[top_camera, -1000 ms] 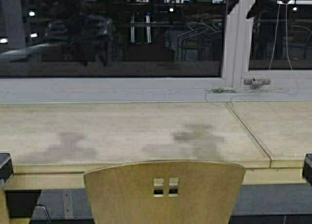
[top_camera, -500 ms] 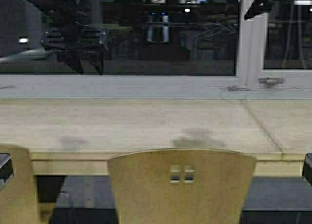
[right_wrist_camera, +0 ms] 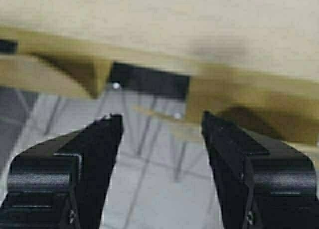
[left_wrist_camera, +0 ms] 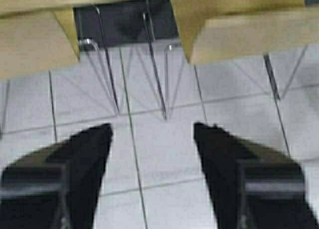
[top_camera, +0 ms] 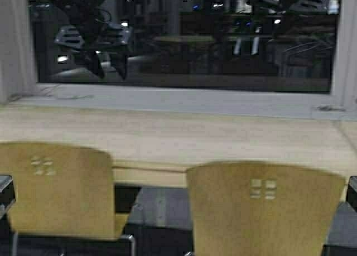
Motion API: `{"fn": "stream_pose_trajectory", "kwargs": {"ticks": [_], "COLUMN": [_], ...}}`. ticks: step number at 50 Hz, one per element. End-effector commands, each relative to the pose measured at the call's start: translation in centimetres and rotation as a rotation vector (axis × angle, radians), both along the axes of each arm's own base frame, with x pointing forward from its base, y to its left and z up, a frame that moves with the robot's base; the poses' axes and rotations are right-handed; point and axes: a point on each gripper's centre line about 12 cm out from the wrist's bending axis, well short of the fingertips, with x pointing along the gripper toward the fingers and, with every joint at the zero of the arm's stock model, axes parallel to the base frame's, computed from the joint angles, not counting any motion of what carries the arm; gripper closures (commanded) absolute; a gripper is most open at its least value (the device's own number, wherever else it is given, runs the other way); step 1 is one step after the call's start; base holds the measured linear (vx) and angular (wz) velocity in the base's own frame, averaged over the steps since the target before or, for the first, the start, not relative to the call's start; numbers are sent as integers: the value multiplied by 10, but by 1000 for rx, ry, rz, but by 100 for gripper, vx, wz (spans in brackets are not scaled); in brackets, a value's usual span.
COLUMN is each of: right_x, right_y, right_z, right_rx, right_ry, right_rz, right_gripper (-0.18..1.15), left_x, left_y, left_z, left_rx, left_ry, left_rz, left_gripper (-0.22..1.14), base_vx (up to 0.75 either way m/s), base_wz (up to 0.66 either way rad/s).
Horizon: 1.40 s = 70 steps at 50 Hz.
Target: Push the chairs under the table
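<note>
Tan plywood chairs fill the lower high view: one chair (top_camera: 58, 189) at lower left, another chair (top_camera: 265, 208) at lower right, both backs before the table (top_camera: 167, 139) edge. The robot has moved since earlier; the scene shifted right, revealing the left chair fully. Left wrist view: left gripper (left_wrist_camera: 152, 139), fingers wide apart, empty, above floor tiles (left_wrist_camera: 149, 189). Right wrist view: right gripper (right_wrist_camera: 162, 134), fingers likewise spread, empty.
</note>
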Motion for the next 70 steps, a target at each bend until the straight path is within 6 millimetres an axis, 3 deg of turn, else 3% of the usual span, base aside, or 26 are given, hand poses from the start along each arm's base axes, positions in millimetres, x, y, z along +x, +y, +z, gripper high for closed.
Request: {"fn": "stream_pose_trajectory", "kwargs": {"ticks": [1, 7, 20, 43, 70], "right_x": [1, 1, 4, 3, 11], "right_y": [7, 14, 17, 16, 19], "right_z": [25, 35, 21, 11, 16], "right_rx": [21, 34, 28, 24, 36], "right_ry": [-64, -88, -56, -23, -31], "right_rz": [14, 28, 31, 27, 23], "right_gripper": [11, 11, 11, 11, 11], "left_x": [0, 2, 4, 11, 13], "left_y": [-6, -7, -8, -13, -14], "left_z": [26, 26, 15, 24, 26], "left_rx": [-30, -29, -20, -48, -59], "left_ry": [-64, -62, -36, -47, -45], "left_rz": [-14, -14, -12, 3, 12], "left_gripper": [4, 4, 4, 4, 4], "base_vx": [-30, -28, -28, -34, -35], "base_wz": [22, 23, 25, 46, 28]}}
